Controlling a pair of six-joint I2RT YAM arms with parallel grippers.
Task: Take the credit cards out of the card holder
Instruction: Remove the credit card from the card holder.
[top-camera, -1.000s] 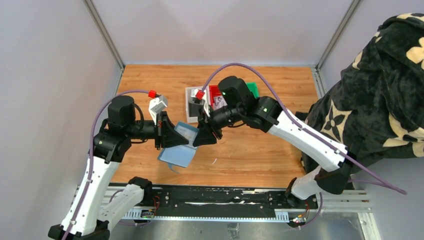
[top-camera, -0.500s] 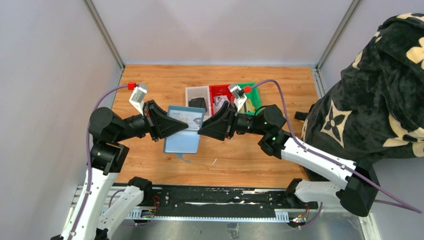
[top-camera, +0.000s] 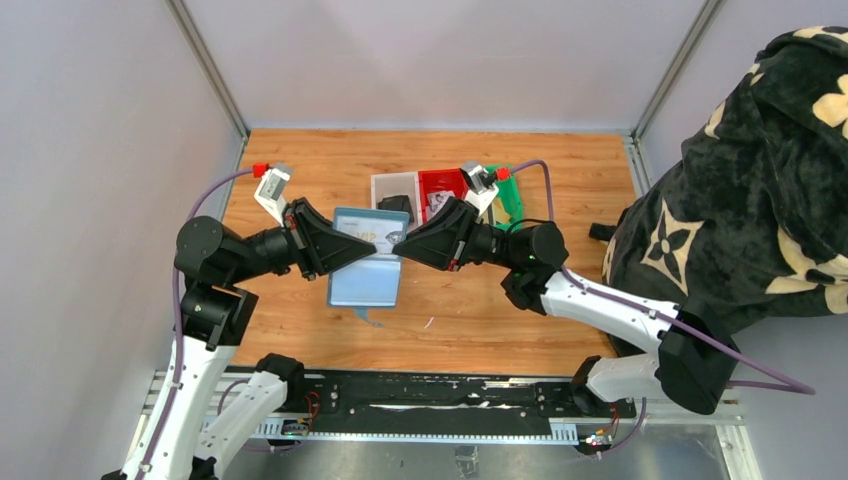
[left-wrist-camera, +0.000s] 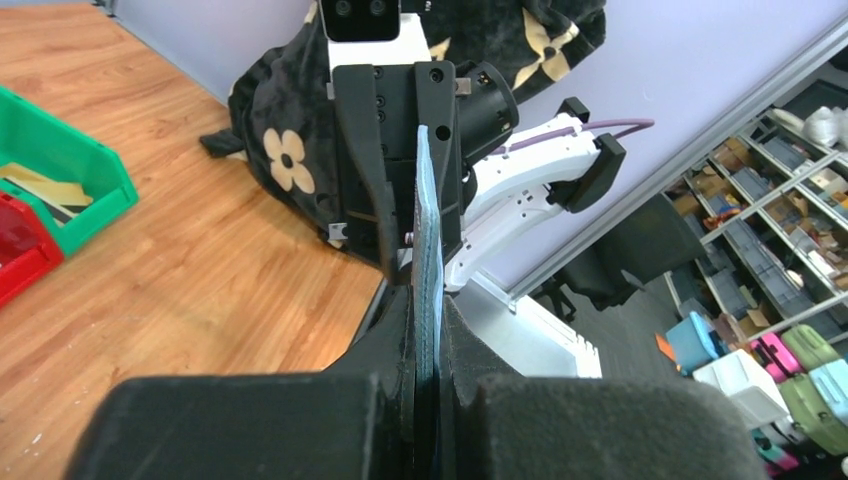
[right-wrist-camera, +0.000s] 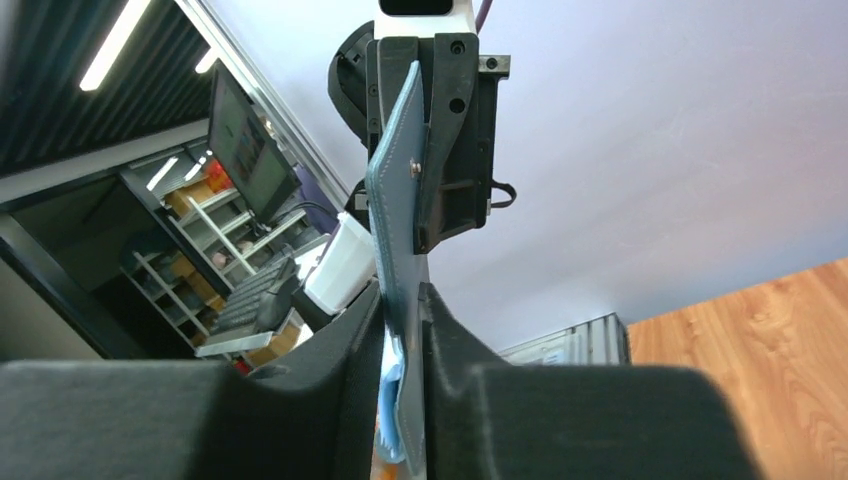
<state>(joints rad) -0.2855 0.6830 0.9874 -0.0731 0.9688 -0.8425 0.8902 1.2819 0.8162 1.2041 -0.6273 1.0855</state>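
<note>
The teal-blue card holder (top-camera: 364, 272) hangs open above the table between both grippers, its lighter inside facing up. A pale credit card (top-camera: 371, 238) with faint print lies in its upper half. My left gripper (top-camera: 350, 250) is shut on the holder's left edge; in the left wrist view the holder (left-wrist-camera: 428, 215) stands edge-on between the pads of that gripper (left-wrist-camera: 427, 300). My right gripper (top-camera: 399, 247) pinches the right edge; in the right wrist view the holder (right-wrist-camera: 396, 190) runs up from between the closed-in fingers of that gripper (right-wrist-camera: 403, 300). Its closing tab (top-camera: 370, 318) dangles below.
Behind the holder stand a white bin (top-camera: 392, 187) with a black object (top-camera: 397, 207), a red bin (top-camera: 441, 184) and a green bin (top-camera: 509, 192). A dark flower-patterned garment (top-camera: 745, 190) fills the right side. Grey walls close off the left and the back.
Over the last second both arms swung round and lifted the holder so its open face shows. Since half a second ago the right gripper has narrowed on the holder's edge.
</note>
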